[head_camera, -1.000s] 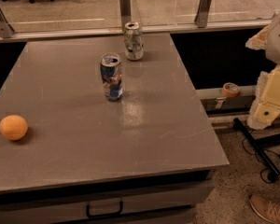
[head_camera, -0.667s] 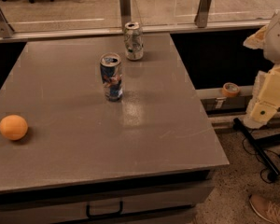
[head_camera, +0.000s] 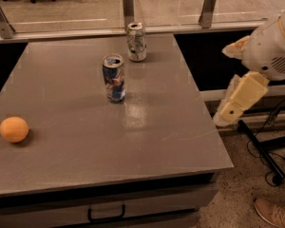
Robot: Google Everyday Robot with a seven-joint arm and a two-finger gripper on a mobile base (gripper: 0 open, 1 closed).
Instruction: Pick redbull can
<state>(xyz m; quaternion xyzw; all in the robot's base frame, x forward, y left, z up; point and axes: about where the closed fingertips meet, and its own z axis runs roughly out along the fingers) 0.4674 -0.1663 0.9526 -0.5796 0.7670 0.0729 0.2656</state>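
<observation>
Sitting near the left edge of the grey table (head_camera: 76,151) is an orange (head_camera: 14,129). Toward the middle the redbull can (head_camera: 114,78) stands upright, apart from the silver-white can (head_camera: 137,42) behind it. Off the table's right edge hangs the gripper (head_camera: 232,106), well apart from the can; it is open. The can is probably light, thin-walled and slick, so a gentle mid-body side grasp suits it.
</observation>
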